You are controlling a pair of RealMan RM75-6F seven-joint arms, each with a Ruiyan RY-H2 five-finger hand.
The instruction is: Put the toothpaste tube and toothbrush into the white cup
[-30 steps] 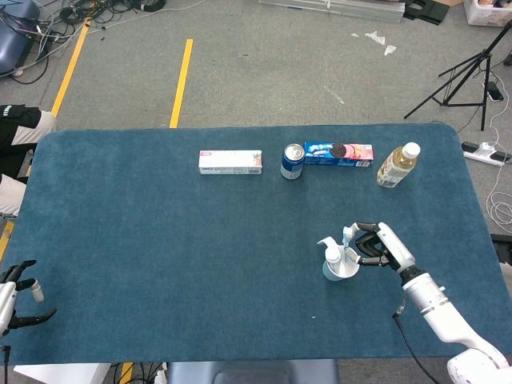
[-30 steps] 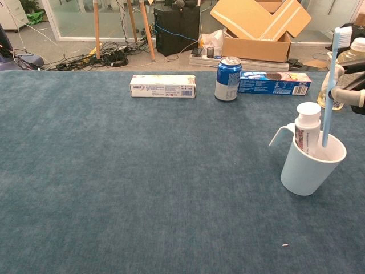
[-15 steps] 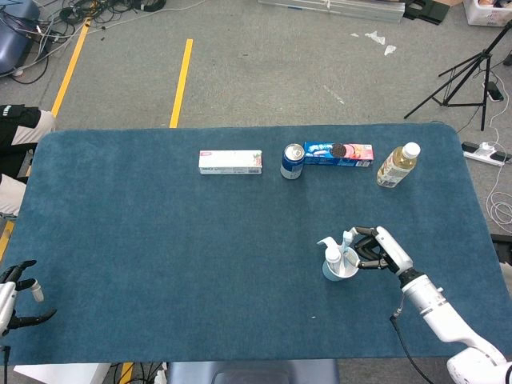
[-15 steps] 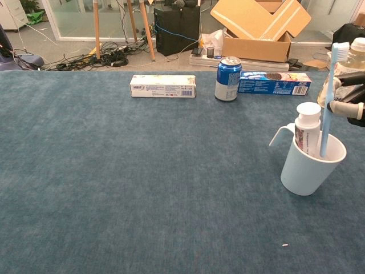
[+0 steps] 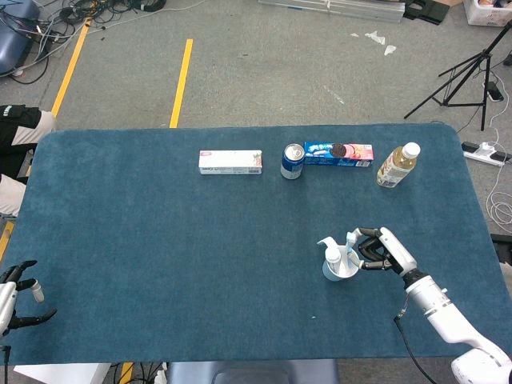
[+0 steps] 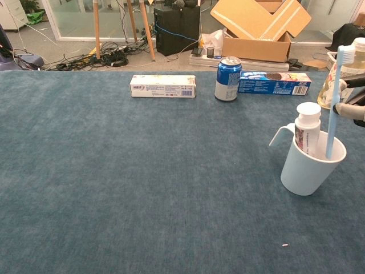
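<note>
Chest view: the white cup (image 6: 311, 165) is shown standing upright on the blue table (image 6: 142, 188) at the right, its handle turned toward the left. The toothpaste tube (image 6: 307, 129) is seen inside it, cap upward, and the toothbrush (image 6: 333, 103) stands beside the tube with its lower end in the cup and its bristled head at the top. The right hand (image 6: 352, 97) is cut off by the frame edge; its fingertips (image 6: 345, 108) lie against or just beside the brush handle, and whether the handle is pinched cannot be told from either view. In the head view the same right hand (image 5: 382, 250) is found just beside the cup (image 5: 340, 262), fingers curled toward it.

The left hand (image 5: 18, 292) is seen at the near left corner of the table, well apart from the cup, fingers spread and holding nothing.

The toothbrush is judged light, stiff and slender; it is best taken on the mid-handle, above the rim. The cup is judged light and easily tipped, so sideways pressure on the brush should be avoided. The tube is judged soft-bodied, with a rigid cap.

Along the far edge are ranged a toothpaste box (image 6: 162, 85), a blue can (image 6: 227, 78), a biscuit packet (image 6: 274, 83) and a drink bottle (image 5: 398, 165).
</note>
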